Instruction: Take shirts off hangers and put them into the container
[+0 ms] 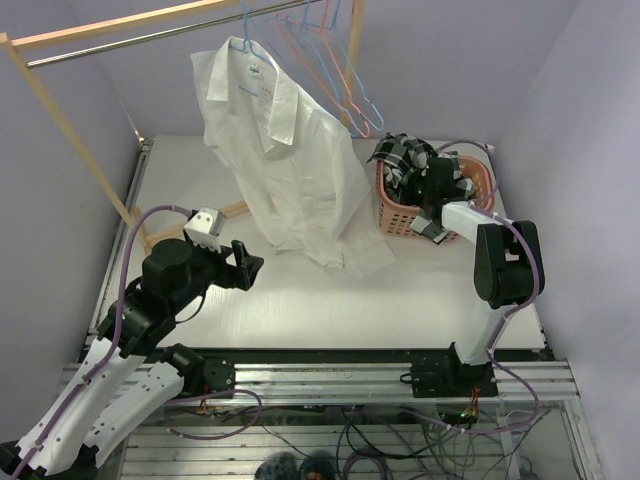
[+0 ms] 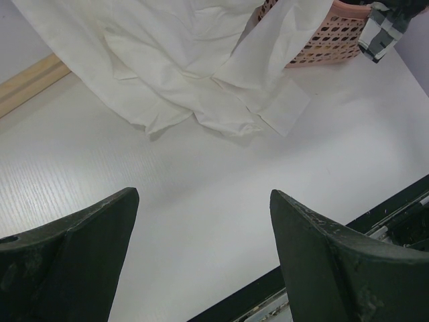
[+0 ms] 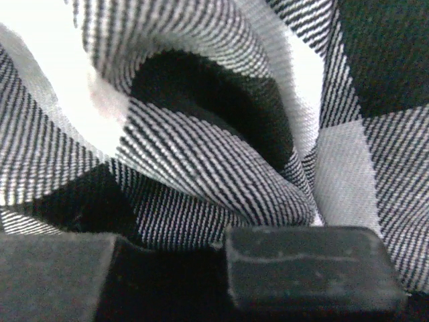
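Hanging on a light blue hanger (image 1: 246,38) well above and ahead of the left gripper (image 2: 203,201), the plain white shirt (image 1: 290,150) droops in creased folds, its hem and one cuff pooled on the table (image 1: 300,300) ahead of the fingers. That gripper hovers over the tabletop with jaws spread wide, holding nothing. The right gripper (image 3: 171,272) is sunk into the pink slotted basket (image 1: 398,218), where the black-and-white checked flannel (image 1: 405,160) lies bunched right against its fingers, a strip spilling over the rim; whether the jaws pinch the cloth cannot be told. Empty pink and blue hangers (image 1: 350,90) hang beyond the white shirt.
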`<state>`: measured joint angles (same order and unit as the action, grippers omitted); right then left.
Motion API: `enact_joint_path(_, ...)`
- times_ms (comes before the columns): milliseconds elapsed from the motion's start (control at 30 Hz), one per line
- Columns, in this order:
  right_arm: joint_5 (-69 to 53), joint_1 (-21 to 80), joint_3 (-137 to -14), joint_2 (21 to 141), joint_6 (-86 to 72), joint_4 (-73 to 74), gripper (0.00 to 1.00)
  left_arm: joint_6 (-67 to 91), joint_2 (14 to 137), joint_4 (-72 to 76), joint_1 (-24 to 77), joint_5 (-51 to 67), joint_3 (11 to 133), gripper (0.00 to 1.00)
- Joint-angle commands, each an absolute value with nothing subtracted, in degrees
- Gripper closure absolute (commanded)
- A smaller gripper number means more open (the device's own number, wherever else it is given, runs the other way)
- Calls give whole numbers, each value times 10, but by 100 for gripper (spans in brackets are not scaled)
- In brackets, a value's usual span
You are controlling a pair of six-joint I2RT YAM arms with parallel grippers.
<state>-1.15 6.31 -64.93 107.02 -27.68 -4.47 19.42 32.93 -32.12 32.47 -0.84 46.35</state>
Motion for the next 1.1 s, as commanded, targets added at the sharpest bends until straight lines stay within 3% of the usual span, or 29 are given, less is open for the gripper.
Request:
enact_joint_path(0,-5,57,-590,1135,-268,69,89,196,325,-318,331,-10,462,9)
enact_joint_path(333,19,58,-621,938,-265,149,83,197,330,-318,333,-10,463,9)
enact_joint_path(600,2,62,-675,824,-228,170,47,197,329,-319,334,-13,463,9)
enact_joint_path(667,-1,64,-713,824,-218,181,45,197,329,-319,333,-13,463,9)
enact_joint_path(767,1,69,-778,850,-204,201,33,197,331,-319,334,-13,463,9)
enact_joint_path(1067,6,80,-1001,1042,-174,278,32,198,333,-320,334,-14,463,9)
